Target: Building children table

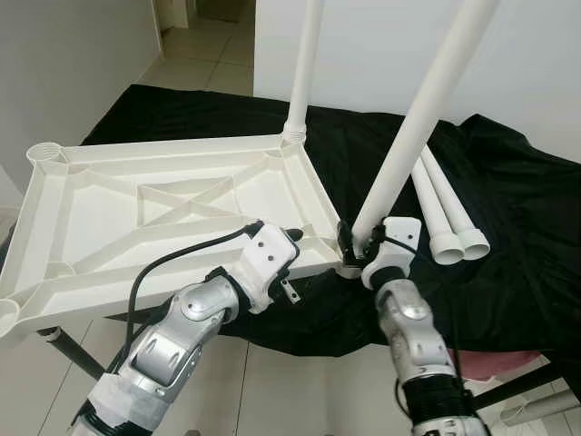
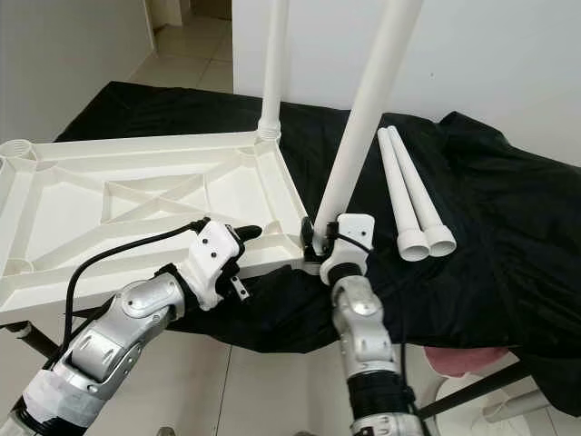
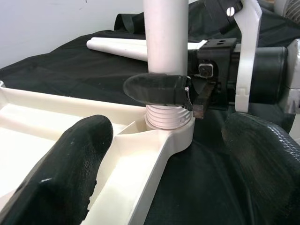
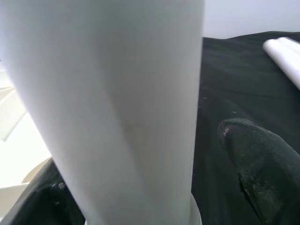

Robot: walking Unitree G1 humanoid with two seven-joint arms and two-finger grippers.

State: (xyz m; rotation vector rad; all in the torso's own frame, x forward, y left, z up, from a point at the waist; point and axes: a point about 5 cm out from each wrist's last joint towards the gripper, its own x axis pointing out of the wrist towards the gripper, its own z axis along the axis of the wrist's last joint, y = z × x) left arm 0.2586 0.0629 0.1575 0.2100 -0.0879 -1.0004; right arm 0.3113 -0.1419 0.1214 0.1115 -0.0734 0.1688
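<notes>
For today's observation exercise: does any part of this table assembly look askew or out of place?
Yes. Like the far-corner leg, the near-corner leg between the right gripper's open fingers stands upright in the upturned tabletop. But threads still show at its socket, so it seems not fully seated.

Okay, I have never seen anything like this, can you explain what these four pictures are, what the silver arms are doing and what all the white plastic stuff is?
This is a humanoid robot with two silver arms, each ending in a gripper with two black fingers. The two wide pictures come from cameras in its head, looking down; the two close-ups come from cameras on its wrists.

On a black cloth lies an upside-down white plastic tabletop with ribs underneath. One white plastic tube leg already stands in its far corner socket. The right gripper's open fingers stand around a second white tube leg near its lower end, which sits in the near corner socket. The left gripper rests at the tabletop's near edge beside that corner, fingers apart. Two spare white tube legs lie side by side on the cloth.
</notes>
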